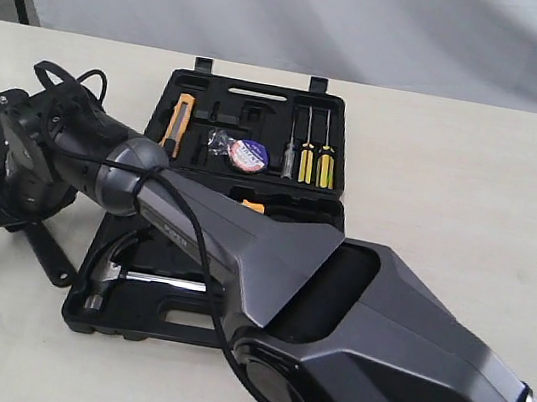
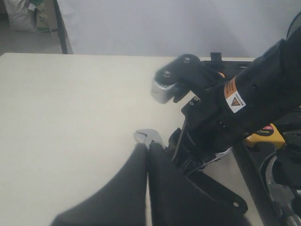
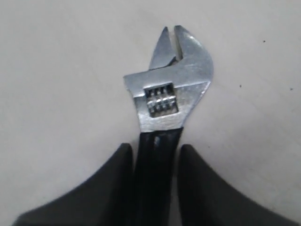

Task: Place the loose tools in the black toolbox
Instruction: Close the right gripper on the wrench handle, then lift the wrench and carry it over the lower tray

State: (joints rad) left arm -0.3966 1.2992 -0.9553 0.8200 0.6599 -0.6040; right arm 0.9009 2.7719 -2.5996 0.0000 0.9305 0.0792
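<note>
Right jaws: my right gripper point(image 3: 155, 147) is drawn narrow around the black handle of the adjustable wrench point(image 3: 167, 94). One finger point(image 3: 110, 188) lies against the handle, and a thin sliver of table shows beside the other near its tip.
Wrench: it lies flat on the pale table point(image 3: 56, 70), with its silver head and thumbwheel facing up and its mouth nearly closed.
Wrench against the jaws: the handle runs straight down the middle between my two right fingers. The head sticks out just past the fingertips and is fully clear of them.
Left jaws: my left gripper point(image 2: 147, 149) has its two fingers pressed together and nothing between them. The tips are high above the table, well away from the wrench head, which peeks out past them in the left wrist view. They do not touch it.
Right arm: it point(image 1: 353, 315) reaches across the case from the right of the exterior view to the table on the left, so the wrench is outside the case.
Toolbox: the black toolbox point(image 1: 346, 122) lies open, both halves flat.
Hammer: the hammer point(image 1: 108, 276) lies in the near half, with its shaft partly hidden under my right arm.
Tape roll: the tape roll point(image 1: 248, 155) sits in the far half, between a yellow-handled knife point(image 1: 179, 122) and a row of screwdrivers point(image 1: 307, 156).
</note>
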